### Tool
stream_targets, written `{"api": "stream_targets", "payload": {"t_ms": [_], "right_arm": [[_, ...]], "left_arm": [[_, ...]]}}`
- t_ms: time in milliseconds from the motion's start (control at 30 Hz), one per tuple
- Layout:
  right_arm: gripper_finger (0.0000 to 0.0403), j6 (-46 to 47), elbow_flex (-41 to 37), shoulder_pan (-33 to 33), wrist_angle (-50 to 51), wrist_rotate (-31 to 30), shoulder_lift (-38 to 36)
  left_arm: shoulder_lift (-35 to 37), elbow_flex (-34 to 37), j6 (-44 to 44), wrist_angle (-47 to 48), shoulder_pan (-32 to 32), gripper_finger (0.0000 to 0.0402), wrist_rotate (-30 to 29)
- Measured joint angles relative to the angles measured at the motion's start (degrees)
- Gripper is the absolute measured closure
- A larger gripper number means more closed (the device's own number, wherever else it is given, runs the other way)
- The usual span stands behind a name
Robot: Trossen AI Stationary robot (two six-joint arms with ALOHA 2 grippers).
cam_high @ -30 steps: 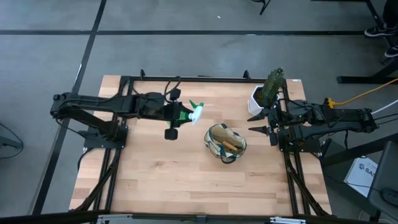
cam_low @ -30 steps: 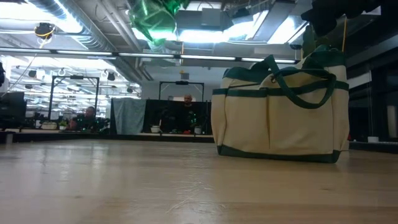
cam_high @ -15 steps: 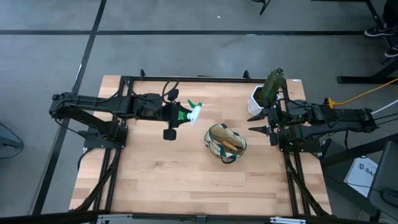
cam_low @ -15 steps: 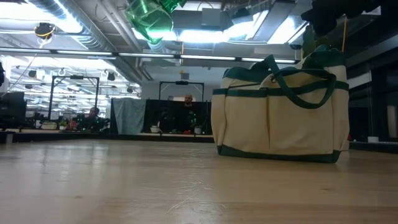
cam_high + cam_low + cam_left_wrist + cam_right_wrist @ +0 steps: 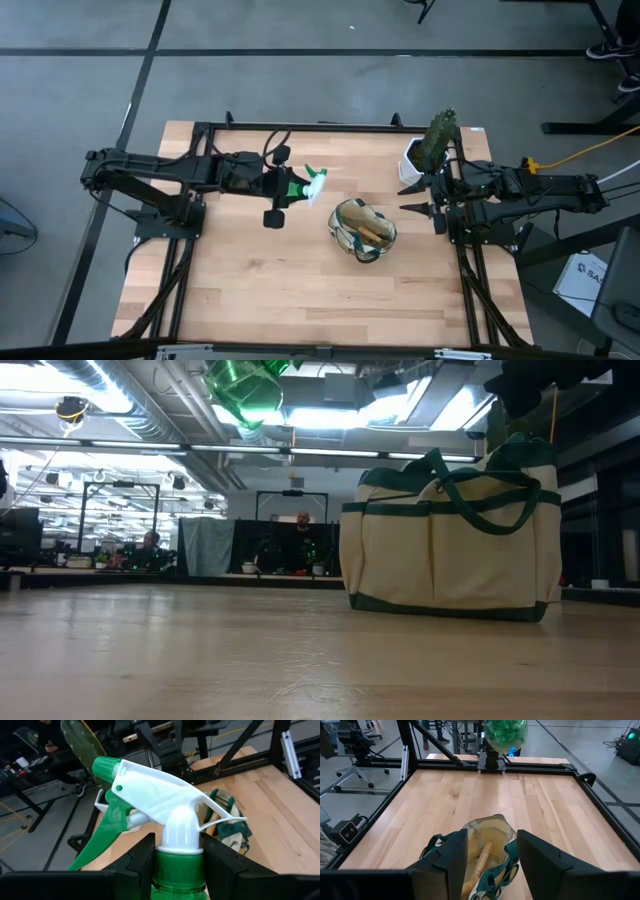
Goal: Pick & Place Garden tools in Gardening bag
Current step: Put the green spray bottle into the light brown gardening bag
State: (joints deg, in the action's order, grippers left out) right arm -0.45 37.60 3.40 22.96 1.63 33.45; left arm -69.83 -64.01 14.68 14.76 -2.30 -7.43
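Note:
My left gripper [image 5: 296, 186] is shut on the green spray bottle with a white trigger head [image 5: 315, 183], high above the table left of the gardening bag. The bottle also shows in the left wrist view [image 5: 160, 805], the low view [image 5: 245, 385] and the right wrist view [image 5: 506, 732]. The beige bag with green trim [image 5: 362, 228] [image 5: 450, 540] stands on its base at mid-table, mouth open, with a wooden tool handle [image 5: 482, 857] inside. My right gripper [image 5: 420, 195] is open and empty, just right of the bag. My left gripper pinches the bottle's neck [image 5: 178, 865], just under the white head, between its two fingers [image 5: 142, 860]. The fingers come level from the table's left. The bottle stands upright, body hanging below the fingers, lifted clear of the table.
A white pot with a green plant [image 5: 428, 148] stands at the far right, beside my right arm. Black frame rails [image 5: 300, 126] run along the table's edges. Bare wood lies near the front edge [image 5: 300, 290]. People sit in the room beyond the table [image 5: 145, 550].
My left gripper has stayed at the same height with the spray bottle, which stays upright and clear of the table.

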Motion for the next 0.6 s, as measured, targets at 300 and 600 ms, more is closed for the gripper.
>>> {"api": "stream_targets", "payload": {"t_ms": [300, 600], "right_arm": [[0.0231, 0.0, 0.0, 0.0, 0.0, 0.0, 0.0], [0.0231, 0.0, 0.0, 0.0, 0.0, 0.0, 0.0]], "left_arm": [[-1.1, 0.0, 0.0, -1.5, -3.2, 0.0279, -0.1], [-3.8, 0.0, 1.5, -5.4, -7.6, 0.0279, -0.2]]}}
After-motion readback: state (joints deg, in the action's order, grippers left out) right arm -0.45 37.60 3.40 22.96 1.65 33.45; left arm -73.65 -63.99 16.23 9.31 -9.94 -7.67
